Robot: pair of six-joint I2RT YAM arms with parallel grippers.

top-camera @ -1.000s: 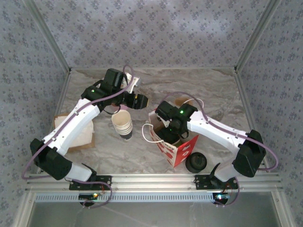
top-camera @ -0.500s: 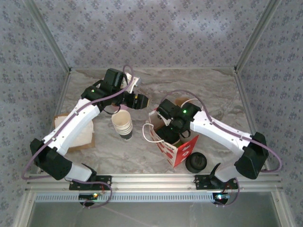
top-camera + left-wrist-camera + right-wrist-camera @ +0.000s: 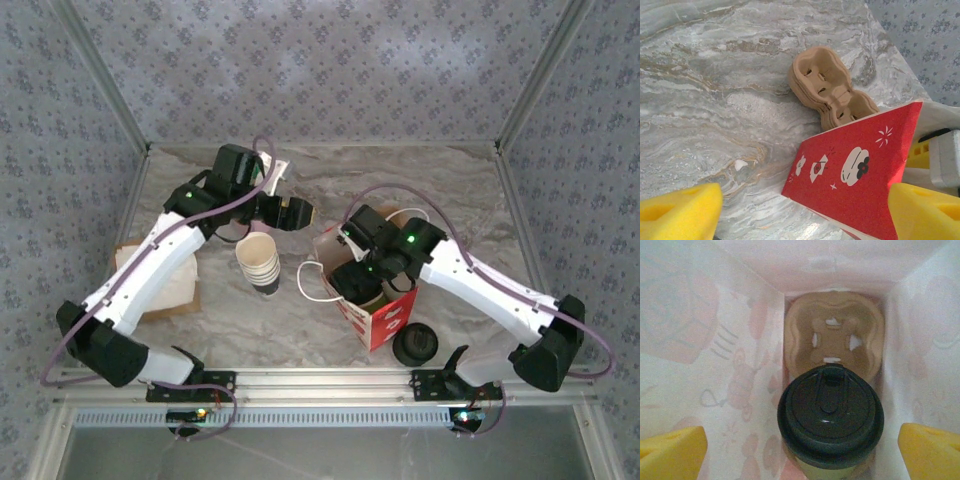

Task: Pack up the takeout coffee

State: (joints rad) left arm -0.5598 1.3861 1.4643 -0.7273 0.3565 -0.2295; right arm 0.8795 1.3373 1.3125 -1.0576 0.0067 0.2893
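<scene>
The takeout coffee [image 3: 830, 416], a cup with a black lid and greenish sides, stands upright inside the red paper bag [image 3: 380, 318]. It sits in the near pocket of a brown cup carrier [image 3: 833, 338] on the bag's floor. My right gripper [image 3: 800, 455] hangs straight above the cup in the bag's mouth, open, its yellow pads [image 3: 671, 454] well clear of the lid on both sides. Over the table, just left of the bag's red side [image 3: 860, 172], my left gripper [image 3: 802, 215] is open, with nothing held.
A stack of lidless white cups [image 3: 260, 263] stands left of the bag. A pile of black lids [image 3: 413, 344] lies at its front right. Spare brown carriers [image 3: 827, 95] lie behind the bag. Brown card with a white sheet [image 3: 155, 280] lies at the far left.
The right arm's elbow has swung out to the right while its gripper stayed over the bag's mouth. The left arm has drawn back slightly.
</scene>
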